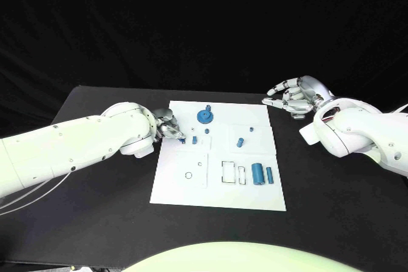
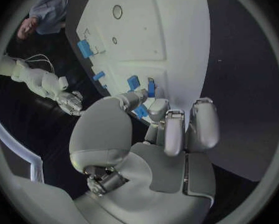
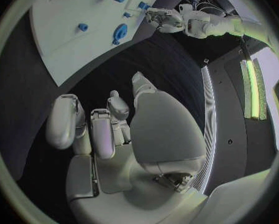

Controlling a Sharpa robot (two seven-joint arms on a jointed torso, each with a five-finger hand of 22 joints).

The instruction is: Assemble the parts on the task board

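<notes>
Left hand [image 1: 168, 128] pinching a small blue part [image 1: 182, 140] at board's [image 1: 178, 186] 9 o'clock edge; right hand [image 1: 293, 96] released, off board at 2 o'clock.

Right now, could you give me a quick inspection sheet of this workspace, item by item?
Surface: black table, white task board in its middle.
Job's things: blue parts on the board, among them a round gear-like part and two cylinders lying on their sides.
Clutter: nothing seen.
Hands: left hand at the board's left edge, fingertips pinching a small blue part; right hand off the board's far right corner, holding nothing.
Cables: thin cables under the left arm.
Surroundings: dark backdrop.
</notes>
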